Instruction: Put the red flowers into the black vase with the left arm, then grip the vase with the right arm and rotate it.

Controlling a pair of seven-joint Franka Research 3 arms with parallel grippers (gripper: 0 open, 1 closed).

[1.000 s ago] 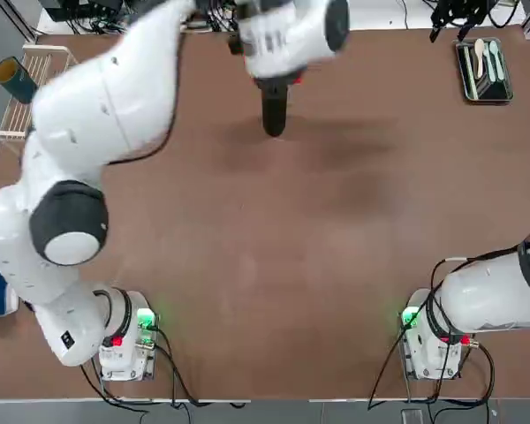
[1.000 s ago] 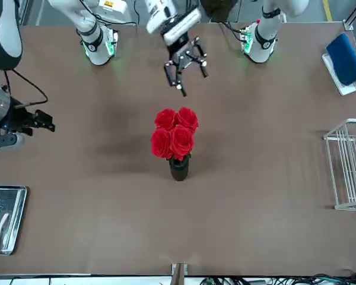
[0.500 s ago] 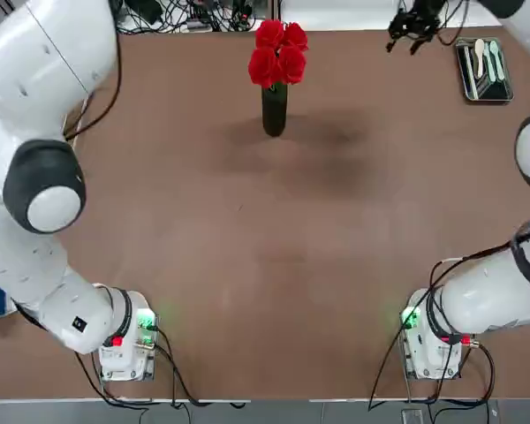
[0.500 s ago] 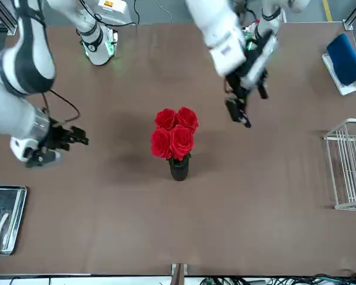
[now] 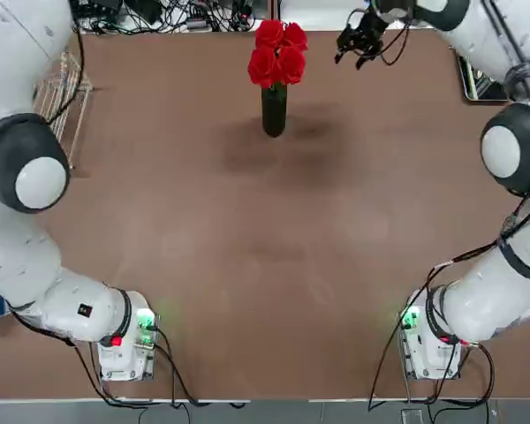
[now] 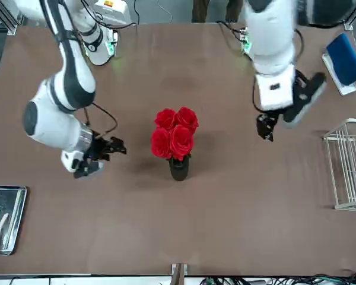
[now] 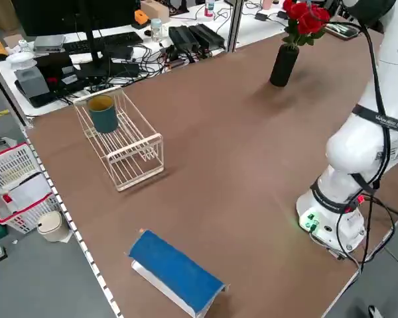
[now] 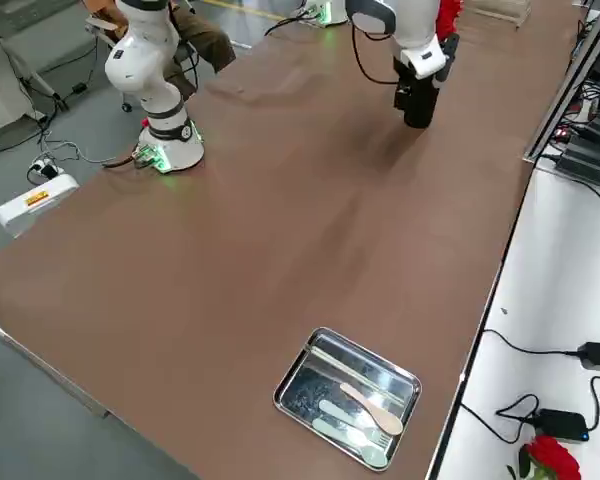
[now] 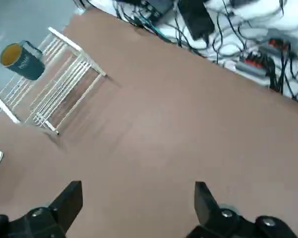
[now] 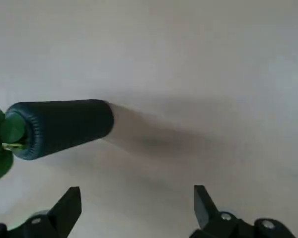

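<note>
The red flowers (image 6: 175,133) stand upright in the black vase (image 6: 178,169) at the far middle of the table, also seen from above as flowers (image 5: 278,53) and vase (image 5: 274,110). My right gripper (image 6: 115,146) hovers open just to the vase's right, apart from it, fingers pointing at it. In the right wrist view the open gripper (image 10: 136,208) has the vase (image 10: 64,126) ahead of it, off to one side. My left gripper (image 6: 264,129) hangs high on the vase's other side. It is open and empty (image 9: 136,208).
A wire rack (image 7: 123,142) holding a dark teal cup (image 7: 104,114) stands on the robot's left side. A blue padded block (image 7: 176,271) lies nearer the left base. A metal tray (image 8: 348,395) with spoons sits at the far right corner.
My left gripper has pulled away from the vase toward the robot's left and risen. My right gripper has swept in from the tray side to just beside the vase. The flowers stay in the vase.
</note>
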